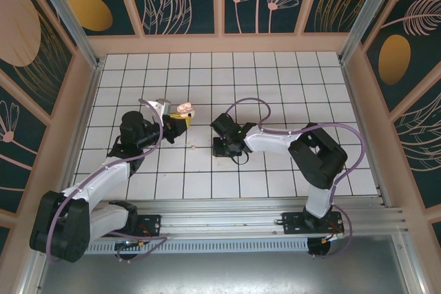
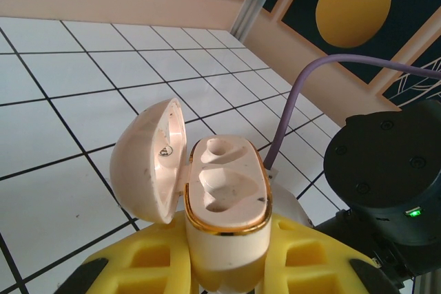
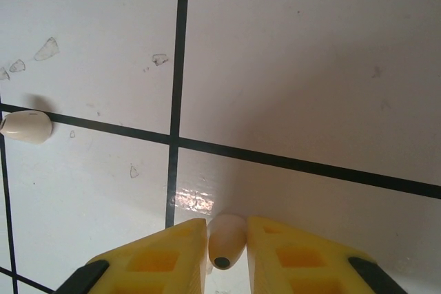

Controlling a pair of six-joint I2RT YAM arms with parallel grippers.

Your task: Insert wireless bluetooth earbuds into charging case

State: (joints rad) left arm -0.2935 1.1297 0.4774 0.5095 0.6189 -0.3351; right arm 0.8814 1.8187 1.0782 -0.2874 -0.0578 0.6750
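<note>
Over white tiles (image 1: 275,87), left pincer (image 1: 177,123) clasping open charging case (image 2: 227,197), right pincer (image 3: 227,256) part open around earbud (image 3: 227,235).

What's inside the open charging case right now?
Two moulded wells, both empty, in the case. Its lower body is covered by the left gripper.

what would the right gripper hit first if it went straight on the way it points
Likely the tiled table, just ahead; the earbud lies between the right gripper's part-open fingers. Depth unclear.
</note>
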